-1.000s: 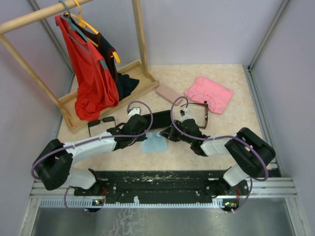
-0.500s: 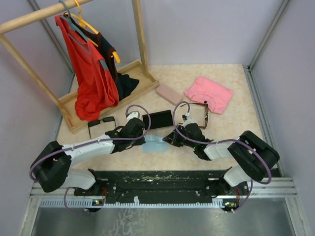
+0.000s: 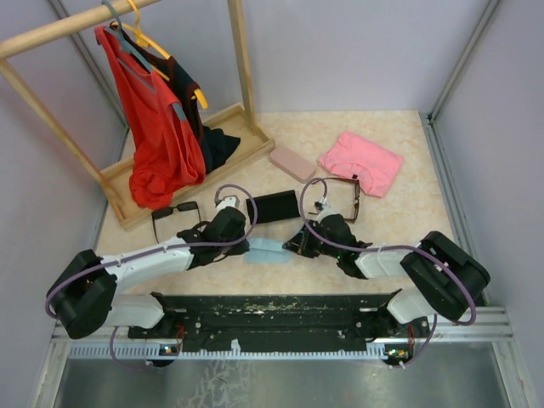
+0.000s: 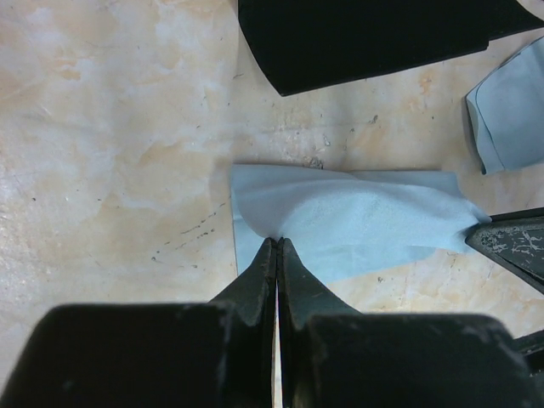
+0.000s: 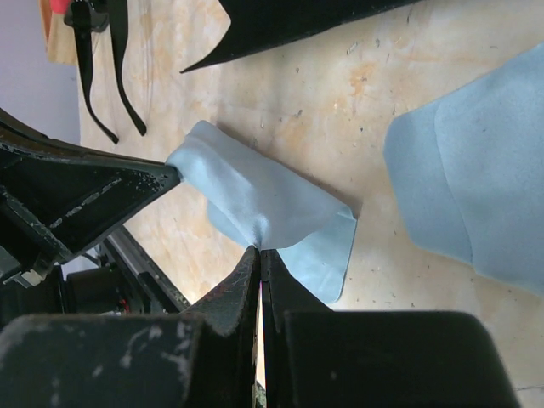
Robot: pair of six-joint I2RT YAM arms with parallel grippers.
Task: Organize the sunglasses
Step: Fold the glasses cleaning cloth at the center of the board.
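Observation:
Black-framed sunglasses (image 3: 174,217) lie at the left by the rack base; their open arms show in the right wrist view (image 5: 102,68). Reddish-brown sunglasses (image 3: 344,197) lie behind the right arm. Between the arms is a light blue cloth (image 3: 269,249). My left gripper (image 3: 245,244) is shut on its left edge (image 4: 278,242), and my right gripper (image 3: 291,246) is shut on its right edge (image 5: 259,249). The cloth (image 4: 357,217) bulges up between the two grips, doubled over (image 5: 255,195).
A black oblong case (image 3: 276,206) lies just behind the cloth. A pink oblong case (image 3: 291,161) and a pink cloth (image 3: 359,161) lie farther back. A second blue cloth (image 5: 476,187) lies by the right gripper. A wooden clothes rack (image 3: 183,161) stands at the back left.
Both grippers have drawn slightly toward the near edge with the blue cloth, which went from a flat square to a narrower doubled strip. The sunglasses have not moved.

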